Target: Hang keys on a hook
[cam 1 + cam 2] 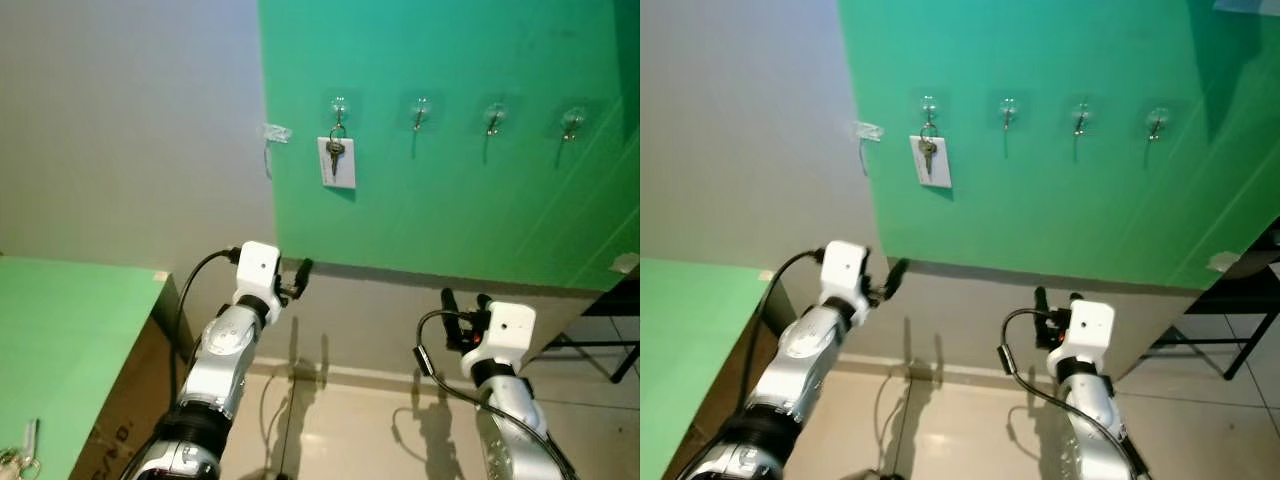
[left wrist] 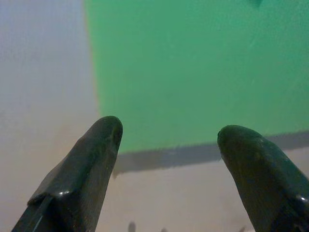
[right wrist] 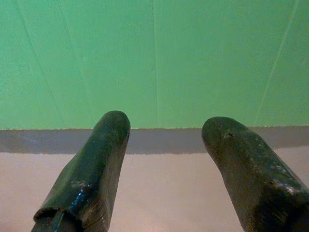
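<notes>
Key [image 1: 336, 150] with its white tag [image 1: 337, 163] hangs on the first hook [image 1: 339, 106] of the green board [image 1: 450, 200], so the hang looks done for this one. To the right of that hook, three more hooks [image 1: 421, 110] in the same row look bare. Left of it, at the board edge, sits a piece of clear tape. Left gripper [image 2: 166, 159] is below the keyed hook, under the board's bottom edge, fingers wide apart and holding nothing. Right gripper [image 3: 164, 159] is lower and to the right of that hook, also below the board edge, fingers spread, empty too. Both arms stand well apart from the key. Far down-left of the keyed hook, on the green desk [image 1: 70, 340], another bunch of keys [image 1: 20, 455] lies at the near edge, partly cut off by the frame. Judgement: one key is up; if the desk bunch counts, that's what's left, needing a pick and a hang on a free hook.
</notes>
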Motion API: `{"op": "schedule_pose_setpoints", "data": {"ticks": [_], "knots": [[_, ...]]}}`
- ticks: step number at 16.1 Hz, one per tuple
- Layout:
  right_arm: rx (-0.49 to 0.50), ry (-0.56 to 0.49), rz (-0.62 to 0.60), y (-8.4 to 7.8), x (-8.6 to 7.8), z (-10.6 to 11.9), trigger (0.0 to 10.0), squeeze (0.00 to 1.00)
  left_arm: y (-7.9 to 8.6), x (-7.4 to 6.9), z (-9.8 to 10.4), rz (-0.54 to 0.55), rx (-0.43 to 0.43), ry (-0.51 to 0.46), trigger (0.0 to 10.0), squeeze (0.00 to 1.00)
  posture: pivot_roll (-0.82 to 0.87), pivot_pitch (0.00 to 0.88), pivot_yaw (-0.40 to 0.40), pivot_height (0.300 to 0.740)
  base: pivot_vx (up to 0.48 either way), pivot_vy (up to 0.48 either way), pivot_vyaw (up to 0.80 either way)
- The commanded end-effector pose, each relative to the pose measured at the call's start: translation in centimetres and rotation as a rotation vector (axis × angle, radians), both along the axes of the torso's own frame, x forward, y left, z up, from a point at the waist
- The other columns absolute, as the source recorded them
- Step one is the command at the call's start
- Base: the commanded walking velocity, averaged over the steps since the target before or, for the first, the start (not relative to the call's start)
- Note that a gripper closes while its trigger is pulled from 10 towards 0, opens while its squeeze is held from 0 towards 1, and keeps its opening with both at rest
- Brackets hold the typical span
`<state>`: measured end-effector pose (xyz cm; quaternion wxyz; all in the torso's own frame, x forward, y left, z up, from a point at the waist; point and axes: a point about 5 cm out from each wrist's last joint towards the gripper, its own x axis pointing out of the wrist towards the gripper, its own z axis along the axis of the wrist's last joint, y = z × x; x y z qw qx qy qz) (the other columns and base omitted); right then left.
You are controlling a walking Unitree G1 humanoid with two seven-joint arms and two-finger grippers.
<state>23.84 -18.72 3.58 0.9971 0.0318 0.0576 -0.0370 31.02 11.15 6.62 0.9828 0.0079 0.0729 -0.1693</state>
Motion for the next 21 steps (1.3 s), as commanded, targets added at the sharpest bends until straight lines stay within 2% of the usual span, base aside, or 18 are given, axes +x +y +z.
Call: {"op": "schedule_pose_setpoints", "data": {"ticks": [1,8,14,15,17,18,19,21], "knots": [[0.009,-0.007,0.010,0.2,0.3,0.2,10.0,0.00,0.8,0.1,-0.1,0.013,0.011,0.012,10.0,0.00,-0.16,0.000,0.044,0.740,0.000,0.480,0.00],[0.002,0.006,0.030,0.7,0.6,-0.1,10.0,0.00,0.2,0.6,-0.2,-0.020,0.001,0.038,10.0,0.00,-0.16,0.000,0.051,0.740,0.000,0.480,0.00],[-0.016,0.019,0.044,0.8,0.7,-0.2,10.0,0.00,0.4,0.5,-0.3,-0.003,0.151,-0.023,10.0,0.00,-0.16,0.000,0.049,0.740,0.000,0.080,0.61],[-0.010,0.009,0.029,0.4,0.8,0.0,10.0,0.00,0.8,-0.2,-0.4,0.034,0.087,-0.035,10.0,0.00,-0.16,0.000,0.046,0.740,0.000,0.000,0.69],[-0.008,-0.005,0.017,0.0,0.7,0.2,10.0,0.00,2.2,-1.6,-1.3,0.122,0.039,-0.040,10.0,0.00,-0.16,0.000,0.048,0.740,0.000,0.000,0.67],[0.001,-0.007,0.014,0.0,0.6,0.1,10.0,0.00,2.5,-2.5,-2.0,0.130,0.058,-0.051,10.0,0.00,-0.16,0.000,0.044,0.740,0.000,0.000,0.67],[0.006,-0.002,0.036,0.3,0.5,-0.1,10.0,0.00,1.7,-3.2,-2.6,0.090,0.092,-0.045,10.0,0.00,-0.15,0.000,0.042,0.740,0.000,0.000,0.67],[0.006,0.002,0.053,0.6,0.8,-0.1,10.0,0.00,1.2,-2.7,-2.3,0.087,0.097,-0.043,10.0,0.00,-0.15,0.000,0.037,0.740,0.000,0.000,0.67]]}}
